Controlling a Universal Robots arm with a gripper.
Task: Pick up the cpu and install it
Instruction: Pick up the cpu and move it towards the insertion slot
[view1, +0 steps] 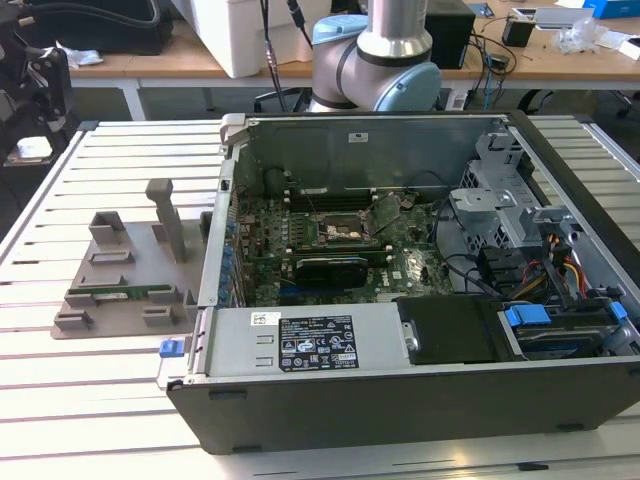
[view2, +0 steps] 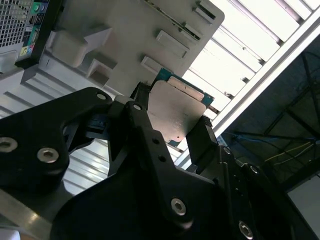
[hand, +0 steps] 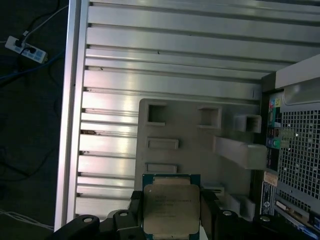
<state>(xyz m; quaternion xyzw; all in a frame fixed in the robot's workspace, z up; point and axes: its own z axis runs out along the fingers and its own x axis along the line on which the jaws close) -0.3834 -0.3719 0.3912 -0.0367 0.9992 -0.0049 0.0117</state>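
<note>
The cpu (hand: 170, 207) (view2: 175, 107) is a flat square chip with a silver-grey top and a green rim. It sits clamped between the black fingers of my gripper (hand: 171, 211) (view2: 172, 125), which is shut on its two opposite edges. In both wrist views the chip hangs above the grey holder tray (hand: 180, 130) (view2: 125, 30), near the slatted table's edge. At the exterior view's far left, a dark shape with a pale flat piece (view1: 30, 150) looks like the gripper with the chip. The motherboard's square socket (view1: 345, 232) lies inside the open computer case (view1: 400, 390).
The grey holder tray (view1: 120, 270) lies on the slatted metal table (view1: 100, 400) to the exterior view's left of the case, with a green memory stick (view1: 120, 293) in it and an upright post (view1: 168, 215). A black expansion card (view1: 330, 268) and cables (view1: 560, 265) crowd the case.
</note>
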